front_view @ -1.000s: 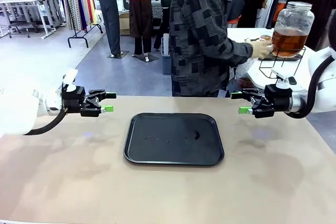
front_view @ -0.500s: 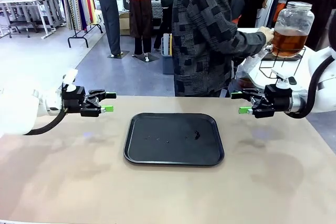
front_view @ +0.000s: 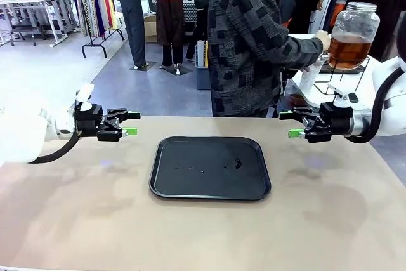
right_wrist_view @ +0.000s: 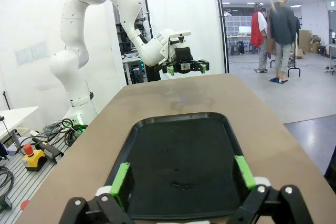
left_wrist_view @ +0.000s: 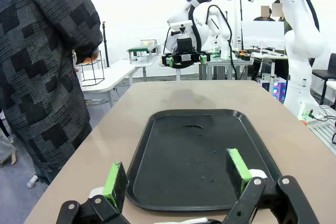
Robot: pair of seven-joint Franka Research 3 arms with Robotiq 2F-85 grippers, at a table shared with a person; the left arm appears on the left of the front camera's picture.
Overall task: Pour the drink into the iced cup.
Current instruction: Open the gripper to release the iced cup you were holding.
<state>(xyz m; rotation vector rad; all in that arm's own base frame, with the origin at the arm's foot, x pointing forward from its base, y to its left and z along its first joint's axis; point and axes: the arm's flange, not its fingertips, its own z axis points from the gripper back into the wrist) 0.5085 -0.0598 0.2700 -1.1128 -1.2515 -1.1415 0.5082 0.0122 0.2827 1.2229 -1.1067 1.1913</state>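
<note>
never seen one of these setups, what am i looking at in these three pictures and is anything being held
These are two white robot arms facing each other across a table, each ending in a black two-finger claw with green pads. The front picture is taken from the robot's side: the left claw and the right claw both hang above the table, open and holding nothing. The other two pictures come from cameras on each wrist, looking along that claw's own fingers. On the tan table lies a black tray with a few specks and nothing standing on it. Beyond the table, a person reaches toward a glass dispenser jar of amber drink on a wire stand.
</note>
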